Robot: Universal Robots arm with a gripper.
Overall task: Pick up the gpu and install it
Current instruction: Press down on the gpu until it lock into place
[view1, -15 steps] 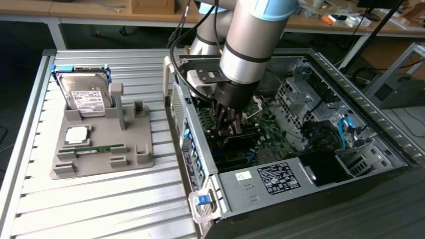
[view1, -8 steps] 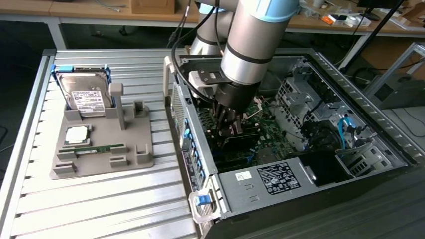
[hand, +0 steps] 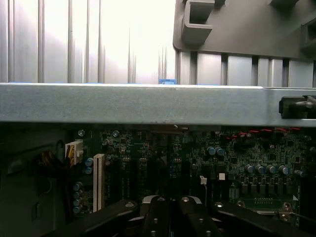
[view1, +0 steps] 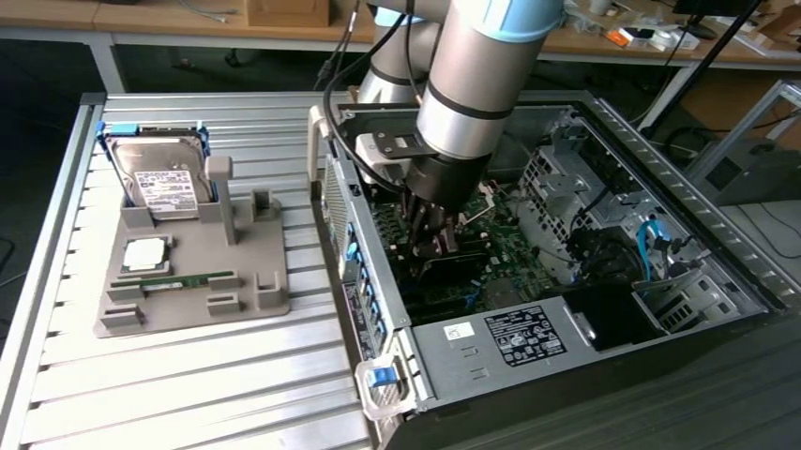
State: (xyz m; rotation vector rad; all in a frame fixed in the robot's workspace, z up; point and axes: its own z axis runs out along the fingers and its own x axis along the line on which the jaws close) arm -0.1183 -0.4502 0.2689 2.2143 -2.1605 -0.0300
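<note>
The gpu, a flat black card, sits at the centre of the exterior view. It is inside the open computer case, low against the green motherboard. My claw reaches down into the case from above and meets the card's upper edge. Its fingers are drawn narrow, tips almost together. I cannot tell whether they pinch the card or merely rest on it.

In the wrist view, the motherboard runs beneath my fingers, with a white slot connector and rows of small capacitors. The case's grey metal wall crosses beyond it.

A silver panel with a printed label lies toward the lower centre of the exterior view, and a blue latch is at the case's near corner. To the exterior view's left, well apart from the case, a grey parts fixture rests on the slatted metal counter. It holds:
- a silver white-labelled hard drive, propped upright
- a processor chip, lying flat
- a slim green memory stick, lying flat
</note>
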